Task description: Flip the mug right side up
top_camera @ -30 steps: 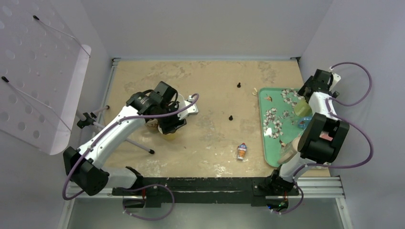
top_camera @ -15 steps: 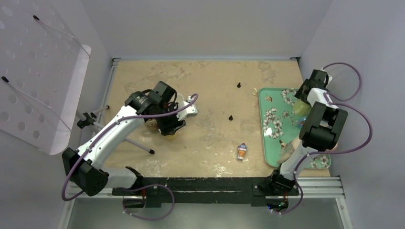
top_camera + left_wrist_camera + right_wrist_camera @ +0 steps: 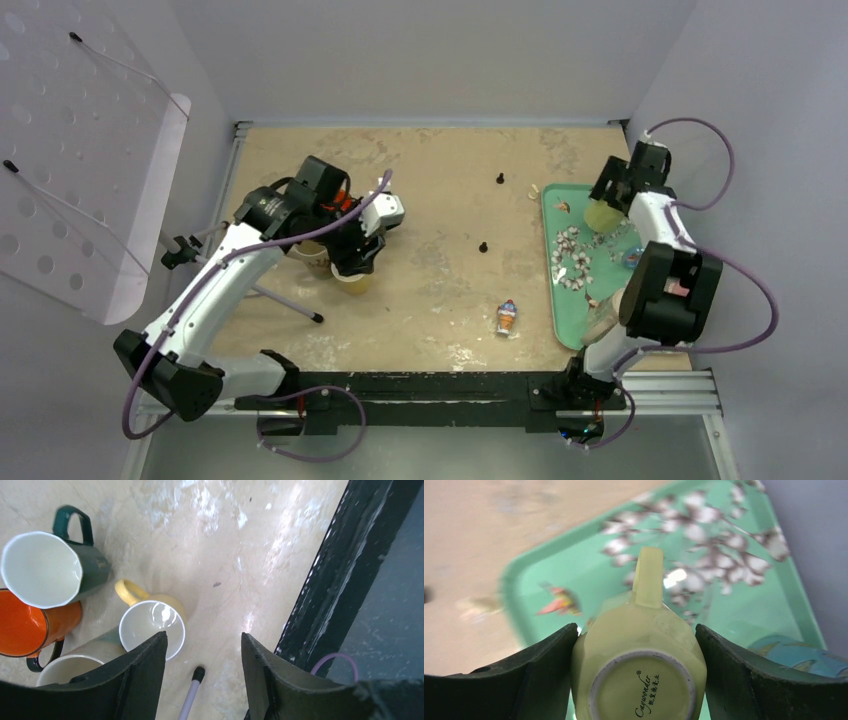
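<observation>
My right gripper is shut on a light green mug. Its base with a printed mark faces the wrist camera and its handle points away, so the mouth faces the teal floral tray below. In the top view the light green mug hangs over the tray's far end in the right gripper. My left gripper is open and empty above the table, beside a yellow mug that stands mouth up.
A dark green mug, an orange mug and a beige mug stand mouth up by the yellow one. A rod with a black tip lies under the left gripper. A small toy and two black pegs are mid-table. A white pegboard stands left.
The right gripper has closed on the light green mug and moved it slightly left. The left gripper has risen slightly over the mug cluster.
</observation>
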Robot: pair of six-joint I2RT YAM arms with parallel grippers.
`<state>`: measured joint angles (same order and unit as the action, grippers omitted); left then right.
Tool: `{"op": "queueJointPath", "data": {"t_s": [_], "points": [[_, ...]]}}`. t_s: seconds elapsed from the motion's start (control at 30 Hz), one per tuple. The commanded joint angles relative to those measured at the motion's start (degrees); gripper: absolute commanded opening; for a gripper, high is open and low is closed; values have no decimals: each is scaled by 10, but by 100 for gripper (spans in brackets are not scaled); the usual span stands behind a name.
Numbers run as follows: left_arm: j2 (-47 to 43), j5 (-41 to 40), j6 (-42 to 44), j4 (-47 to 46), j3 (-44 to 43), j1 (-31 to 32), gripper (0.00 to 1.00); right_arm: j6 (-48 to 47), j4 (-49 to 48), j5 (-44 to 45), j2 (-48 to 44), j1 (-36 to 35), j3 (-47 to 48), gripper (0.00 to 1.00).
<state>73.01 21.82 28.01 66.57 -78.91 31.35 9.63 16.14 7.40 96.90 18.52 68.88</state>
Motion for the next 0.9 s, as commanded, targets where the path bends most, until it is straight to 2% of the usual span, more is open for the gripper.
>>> {"op": "queueJointPath", "data": {"t_s": [0.0,0.2,0.33,0.5,0.73,0.8,0.87], "points": [[-42,134,-72,-59,-46,-33,63,5,-56,-63,-145,-83,7,0],[-57,298,-216,-186,-52,-78,73,88,-99,-161,-291,-222,-11,0],[-51,395,-343,-306,-36,-80,76,191,-217,-213,-367,-329,-41,0],[-51,407,-447,-428,-27,-79,81,260,-317,-216,-389,-466,-53,0],[-48,396,-506,-481,-23,-78,83,291,-394,-220,-343,-575,-32,0],[-50,407,-541,-509,-15,-78,79,295,-408,-220,-327,-594,-25,0],[-50,406,-568,-531,-10,-79,69,304,-427,-232,-312,-607,-21,0]]}}
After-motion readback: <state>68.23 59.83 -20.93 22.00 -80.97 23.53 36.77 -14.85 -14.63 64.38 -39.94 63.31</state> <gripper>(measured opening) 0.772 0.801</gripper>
